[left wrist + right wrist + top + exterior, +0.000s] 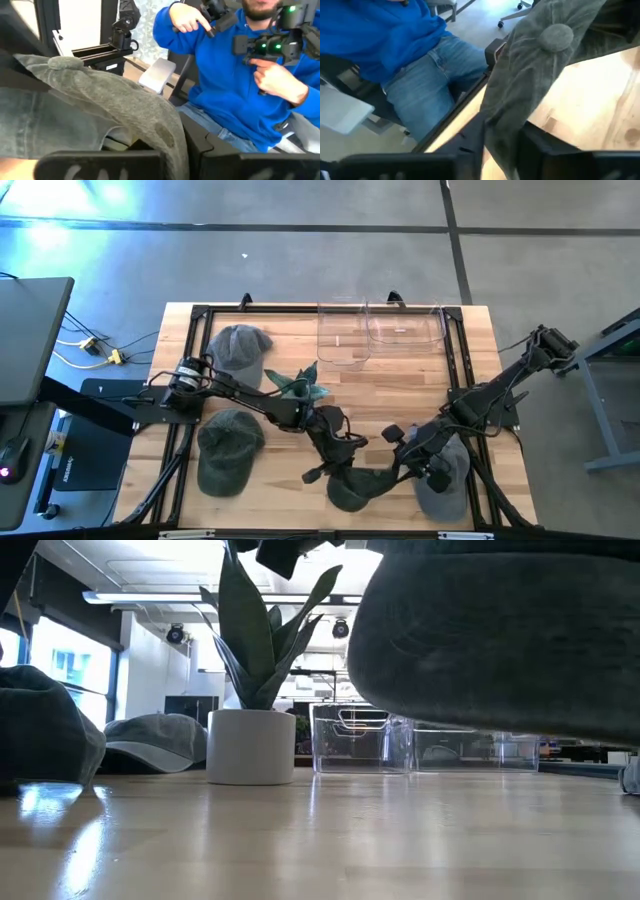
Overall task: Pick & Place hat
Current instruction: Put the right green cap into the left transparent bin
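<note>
While dark hat [358, 485] hangs between both grippers above bench [380, 395], we see left gripper [335, 465] jaws clamped on it; right gripper [408, 465] jaws part-open, fabric between, hold uncertain. Left nearer.

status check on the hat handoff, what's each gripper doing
Left gripper shut on dark green hat, front centre. Right gripper also at hat, grip unclear. Potted plant behind; grey hat beside.

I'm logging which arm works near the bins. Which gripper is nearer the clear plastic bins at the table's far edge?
Left. The left gripper sits mid-table at the dark green hat, nearer the clear bins. The right gripper is close beside it, slightly farther from them.
</note>
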Robot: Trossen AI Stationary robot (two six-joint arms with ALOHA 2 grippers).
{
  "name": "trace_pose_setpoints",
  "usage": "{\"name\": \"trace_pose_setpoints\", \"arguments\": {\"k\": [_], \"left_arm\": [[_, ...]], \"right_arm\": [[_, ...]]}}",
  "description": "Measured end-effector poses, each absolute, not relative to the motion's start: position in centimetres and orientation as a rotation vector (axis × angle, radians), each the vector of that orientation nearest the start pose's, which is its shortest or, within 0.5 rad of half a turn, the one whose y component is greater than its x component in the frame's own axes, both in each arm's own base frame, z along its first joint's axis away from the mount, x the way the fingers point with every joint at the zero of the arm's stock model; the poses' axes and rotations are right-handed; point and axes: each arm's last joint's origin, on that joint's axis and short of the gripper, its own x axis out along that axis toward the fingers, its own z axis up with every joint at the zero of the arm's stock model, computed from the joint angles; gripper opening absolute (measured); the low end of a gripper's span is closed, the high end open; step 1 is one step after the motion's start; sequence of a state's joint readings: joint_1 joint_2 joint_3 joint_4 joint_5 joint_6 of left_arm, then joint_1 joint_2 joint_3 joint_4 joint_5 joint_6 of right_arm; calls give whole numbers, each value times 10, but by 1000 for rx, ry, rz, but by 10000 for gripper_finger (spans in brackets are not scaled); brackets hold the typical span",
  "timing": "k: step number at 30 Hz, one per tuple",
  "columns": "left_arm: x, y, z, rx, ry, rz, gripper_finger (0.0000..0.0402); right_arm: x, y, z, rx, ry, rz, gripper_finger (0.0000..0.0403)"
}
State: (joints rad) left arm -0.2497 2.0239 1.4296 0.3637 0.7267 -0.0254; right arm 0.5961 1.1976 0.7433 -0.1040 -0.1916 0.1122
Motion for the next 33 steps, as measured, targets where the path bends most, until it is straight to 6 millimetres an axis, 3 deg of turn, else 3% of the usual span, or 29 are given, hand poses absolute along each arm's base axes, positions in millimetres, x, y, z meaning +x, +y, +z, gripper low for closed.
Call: {"name": "trace_pose_setpoints", "arguments": {"k": [3,7,12,18,27,33], "left_arm": [[441,-131,233,-61,238,-940,4],[442,-131,232,-53,241,-911,3],[434,-126,239,31,302,-813,1],[422,-120,259,134,325,-702,1],[418,-119,263,133,357,-708,0],[417,-121,263,108,348,-788,1]], "right_arm": [[205,146,242,-2,596,726,159],[201,143,223,-23,560,735,231],[195,138,201,-37,499,733,263],[187,132,182,-41,422,720,240],[179,135,192,77,360,963,175],[182,131,191,26,344,798,117]]}}
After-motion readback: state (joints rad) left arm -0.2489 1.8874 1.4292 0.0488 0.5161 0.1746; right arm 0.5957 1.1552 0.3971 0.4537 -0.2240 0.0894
